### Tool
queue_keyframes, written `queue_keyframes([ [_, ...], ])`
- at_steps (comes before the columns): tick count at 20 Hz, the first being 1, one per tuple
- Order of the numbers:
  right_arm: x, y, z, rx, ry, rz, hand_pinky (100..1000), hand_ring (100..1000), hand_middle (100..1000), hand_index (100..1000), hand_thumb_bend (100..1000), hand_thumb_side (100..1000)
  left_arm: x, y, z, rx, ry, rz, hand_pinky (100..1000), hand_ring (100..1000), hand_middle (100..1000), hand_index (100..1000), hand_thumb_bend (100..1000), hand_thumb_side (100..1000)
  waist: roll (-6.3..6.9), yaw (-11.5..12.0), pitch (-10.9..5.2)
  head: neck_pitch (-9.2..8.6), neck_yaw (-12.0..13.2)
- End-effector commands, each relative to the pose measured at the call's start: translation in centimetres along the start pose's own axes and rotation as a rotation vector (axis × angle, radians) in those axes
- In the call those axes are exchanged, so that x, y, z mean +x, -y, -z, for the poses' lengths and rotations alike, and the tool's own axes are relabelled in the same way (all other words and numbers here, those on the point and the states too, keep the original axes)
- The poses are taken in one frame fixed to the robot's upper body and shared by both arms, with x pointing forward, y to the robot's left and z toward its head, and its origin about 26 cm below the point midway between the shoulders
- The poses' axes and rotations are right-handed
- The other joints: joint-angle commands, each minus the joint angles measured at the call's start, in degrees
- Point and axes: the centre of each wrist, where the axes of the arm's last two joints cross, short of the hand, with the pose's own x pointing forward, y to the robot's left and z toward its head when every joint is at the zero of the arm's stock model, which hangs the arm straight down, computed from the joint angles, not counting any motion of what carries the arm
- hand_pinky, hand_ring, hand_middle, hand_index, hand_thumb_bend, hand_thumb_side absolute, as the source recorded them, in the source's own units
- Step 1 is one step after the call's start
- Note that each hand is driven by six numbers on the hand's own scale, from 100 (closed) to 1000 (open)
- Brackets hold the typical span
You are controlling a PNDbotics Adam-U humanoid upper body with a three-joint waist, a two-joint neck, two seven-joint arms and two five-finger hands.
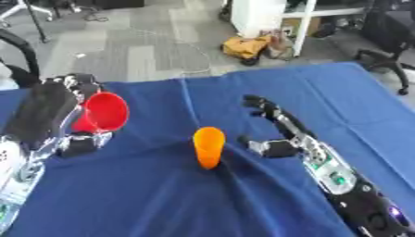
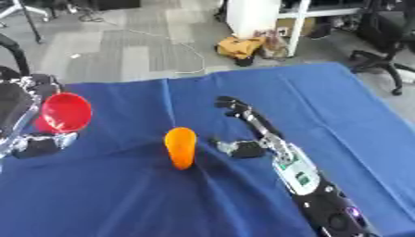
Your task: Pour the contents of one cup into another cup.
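The left hand (image 1: 57, 115) has its fingers curled round a red cup (image 1: 103, 112) and holds it up off the table, tipped on its side so its open mouth faces the middle. The right hand (image 1: 279, 127) is held above the blue cloth (image 1: 162, 194) with its fingers out straight, holding nothing. Between the two hands stands an orange cup (image 1: 208, 147), upright on the cloth, just beside the right hand's thumb but not touching it. I cannot see what is inside the red cup.

Both cups look like thin plastic, so I think they are light and a bit bendy, and smooth enough to slip. The orange cup is tall and thin and sits on soft cloth, so a bump could knock it over. The best place to hold it is round its middle, with the thumb on one side and the fingers on the other
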Motion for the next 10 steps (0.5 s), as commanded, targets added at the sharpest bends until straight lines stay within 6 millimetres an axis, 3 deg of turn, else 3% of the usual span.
queue_keyframes([
  [1,1.8,3.1,0.8,-0.212,0.036,0.005,884,963,951,893,381,301,-0.9,1.3,-0.1,0.036,-0.092,-0.235,340,244,274,542,332,100,-0.23,-0.17,-0.74,-0.26,0.56],
  [5,2.9,3.4,1.4,-0.296,0.063,0.027,882,956,940,891,356,286,-1.7,2.9,-1.0,0.029,-0.141,-0.342,362,285,303,555,381,100,-0.57,-1.03,-0.33,-0.47,1.38],
  [10,3.7,4.2,1.0,-0.412,0.056,0.052,875,950,933,888,338,301,-0.6,6.3,-2.6,-0.001,-0.15,-0.52,392,352,358,589,482,100,-0.59,-0.97,-0.01,-0.51,1.31],
])
